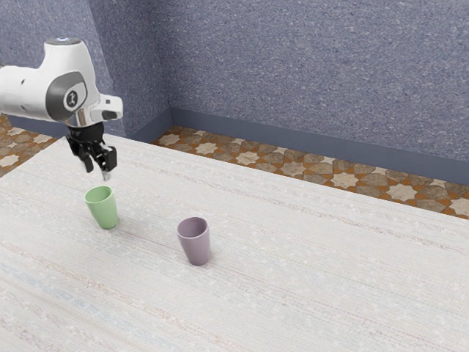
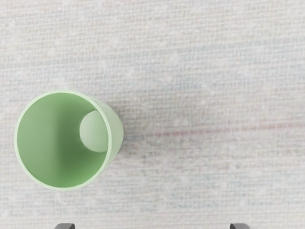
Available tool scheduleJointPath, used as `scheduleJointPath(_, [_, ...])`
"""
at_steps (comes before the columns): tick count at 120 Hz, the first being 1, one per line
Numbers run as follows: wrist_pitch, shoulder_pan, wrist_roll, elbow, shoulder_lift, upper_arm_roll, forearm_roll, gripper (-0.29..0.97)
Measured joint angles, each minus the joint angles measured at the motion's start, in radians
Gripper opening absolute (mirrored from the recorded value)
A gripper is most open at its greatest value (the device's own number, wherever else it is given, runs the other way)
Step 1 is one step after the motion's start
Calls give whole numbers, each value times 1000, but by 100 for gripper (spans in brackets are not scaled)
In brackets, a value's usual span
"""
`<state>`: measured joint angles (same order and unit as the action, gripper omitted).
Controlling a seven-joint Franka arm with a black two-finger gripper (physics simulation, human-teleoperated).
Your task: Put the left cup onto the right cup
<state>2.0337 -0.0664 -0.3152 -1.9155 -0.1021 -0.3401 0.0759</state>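
In the exterior view the gripper (image 1: 100,169), open and empty, hovers with the upright green cup (image 1: 101,206) at its 6 o'clock on the counter (image 1: 293,279), the purple cup (image 1: 194,240) at that cup's 4 o'clock.

Pale table (image 1: 308,279); upright green cup (image 1: 101,206), mauve cup (image 1: 194,240) near.

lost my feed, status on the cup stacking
Claw open, above green cup, not touching. Green cup upright, empty. Purple cup upright, apart. Nothing between them.
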Motion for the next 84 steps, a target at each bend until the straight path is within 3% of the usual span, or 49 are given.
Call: scheduleJointPath(84, [73,35,-79,20,-105,-3,-27,32])
